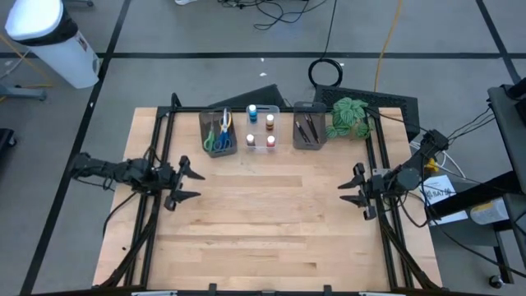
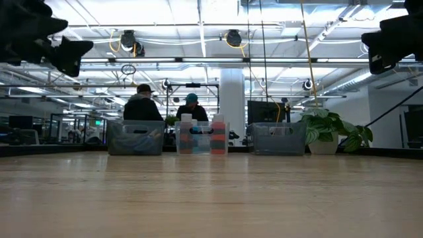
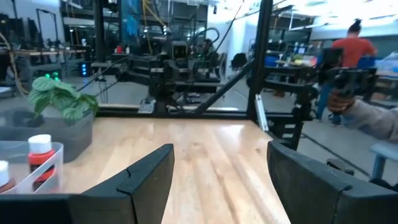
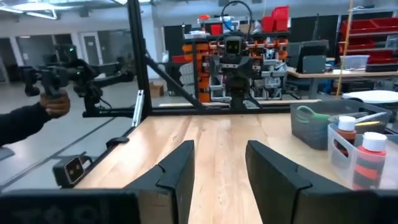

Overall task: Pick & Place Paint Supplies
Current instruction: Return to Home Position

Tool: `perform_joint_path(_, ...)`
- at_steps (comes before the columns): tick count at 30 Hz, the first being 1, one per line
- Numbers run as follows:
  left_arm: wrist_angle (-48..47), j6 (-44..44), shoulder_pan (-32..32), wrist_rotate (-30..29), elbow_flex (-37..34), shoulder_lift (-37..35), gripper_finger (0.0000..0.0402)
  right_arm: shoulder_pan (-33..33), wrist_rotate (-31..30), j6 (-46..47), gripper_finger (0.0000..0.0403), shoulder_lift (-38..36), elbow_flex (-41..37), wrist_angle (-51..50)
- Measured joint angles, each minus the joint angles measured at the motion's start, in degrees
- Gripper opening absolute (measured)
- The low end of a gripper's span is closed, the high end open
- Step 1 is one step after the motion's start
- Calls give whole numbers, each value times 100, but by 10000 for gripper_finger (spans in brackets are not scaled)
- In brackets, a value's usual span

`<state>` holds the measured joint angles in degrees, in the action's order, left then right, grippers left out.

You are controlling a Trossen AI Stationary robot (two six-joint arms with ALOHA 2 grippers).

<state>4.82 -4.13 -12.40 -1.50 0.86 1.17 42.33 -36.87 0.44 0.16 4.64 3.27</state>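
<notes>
Left gripper (image 1: 200,185) gapes wide, empty, front-left of the clear bin (image 1: 260,128); right gripper (image 1: 344,191) slightly open, empty, front-right. Scissors (image 1: 219,131) lie in the left grey bin (image 1: 203,136) beside it; brushes (image 1: 307,127) in the right grey bin (image 1: 322,140).

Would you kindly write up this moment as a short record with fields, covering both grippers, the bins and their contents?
left gripper: open, empty, above the table's left side
right gripper: open, empty, above the table's right side
left grey bin: holds scissors with yellow, blue and green handles
clear bin: holds small paint pots, one with blue paint
right grey bin: holds dark brushes
plant: beside the right grey bin
</notes>
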Motion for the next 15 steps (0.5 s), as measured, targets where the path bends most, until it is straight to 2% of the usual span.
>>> perform_joint_path(9,-260,92,159,-7,-2,4,269,2,-49,84,130,54,-150,-216)
perform_joint_path(15,-369,176,157,-2,7,4,269,2,-57,-221,130,121,-358,203)
